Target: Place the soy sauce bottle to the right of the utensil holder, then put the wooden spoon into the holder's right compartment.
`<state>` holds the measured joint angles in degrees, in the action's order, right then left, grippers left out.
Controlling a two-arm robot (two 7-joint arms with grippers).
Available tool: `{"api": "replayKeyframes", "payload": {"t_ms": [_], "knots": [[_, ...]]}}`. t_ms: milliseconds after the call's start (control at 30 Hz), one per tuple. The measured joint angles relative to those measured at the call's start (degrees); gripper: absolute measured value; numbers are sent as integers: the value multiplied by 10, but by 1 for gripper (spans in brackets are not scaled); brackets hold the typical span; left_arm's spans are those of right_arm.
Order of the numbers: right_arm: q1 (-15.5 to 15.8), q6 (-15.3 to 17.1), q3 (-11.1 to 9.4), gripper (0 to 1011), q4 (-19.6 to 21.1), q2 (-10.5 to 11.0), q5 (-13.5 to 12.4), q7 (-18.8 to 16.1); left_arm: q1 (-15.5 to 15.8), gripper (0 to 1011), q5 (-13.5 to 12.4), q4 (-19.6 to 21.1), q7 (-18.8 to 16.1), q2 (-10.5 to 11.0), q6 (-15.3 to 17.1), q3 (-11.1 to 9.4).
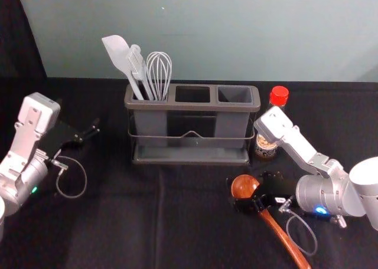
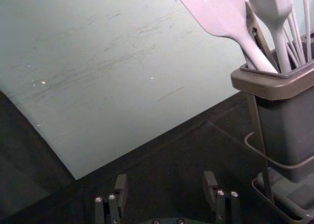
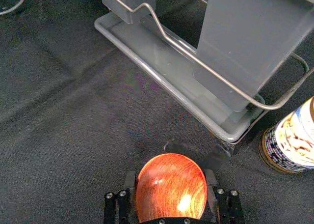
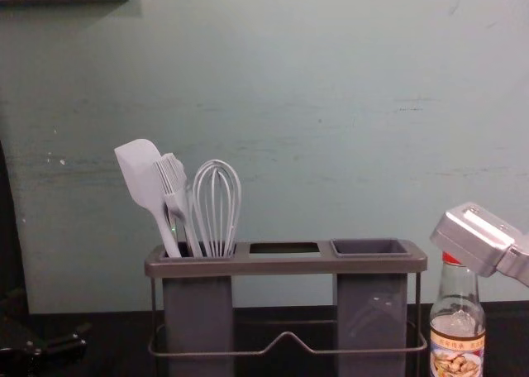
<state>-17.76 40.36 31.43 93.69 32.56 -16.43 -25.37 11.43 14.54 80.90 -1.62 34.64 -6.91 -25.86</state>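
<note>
My right gripper (image 1: pixel 234 193) is in front of the utensil holder (image 1: pixel 191 160), shut on the bowl of the wooden spoon (image 1: pixel 280 233), whose handle slants toward the near edge. In the right wrist view the fingers of that gripper (image 3: pixel 170 174) press both sides of the round spoon bowl (image 3: pixel 171 188). The soy sauce bottle (image 1: pixel 279 97), red-capped, stands upright just right of the holder, partly behind the right arm; in the chest view its label (image 4: pixel 457 356) faces forward. My left gripper (image 1: pixel 90 133) is off the holder's left side; in its wrist view that gripper (image 2: pixel 165 176) is open and empty.
A white spatula (image 4: pixel 140 178), brush (image 4: pixel 175 187) and whisk (image 4: pixel 216 207) stand in the holder's left compartment. Its middle and right compartments (image 1: pixel 235 94) hold nothing visible. A pale wall (image 1: pixel 236 33) rises behind the black-covered table (image 1: pixel 118 222).
</note>
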Motion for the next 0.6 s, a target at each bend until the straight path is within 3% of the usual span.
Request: {"api": "replayKeyframes", "payload": {"t_ms": [200, 367, 600], "knots": [[7, -18, -10, 842, 15, 5, 0, -8, 0, 1005, 0, 0, 0, 0, 0, 0], [21, -47, -31, 842, 50, 14, -3, -8, 0, 1005, 0, 0, 0, 0, 0, 0], [51, -113, -74, 842, 124, 33, -13, -3, 0, 1005, 0, 0, 0, 0, 0, 0]]}}
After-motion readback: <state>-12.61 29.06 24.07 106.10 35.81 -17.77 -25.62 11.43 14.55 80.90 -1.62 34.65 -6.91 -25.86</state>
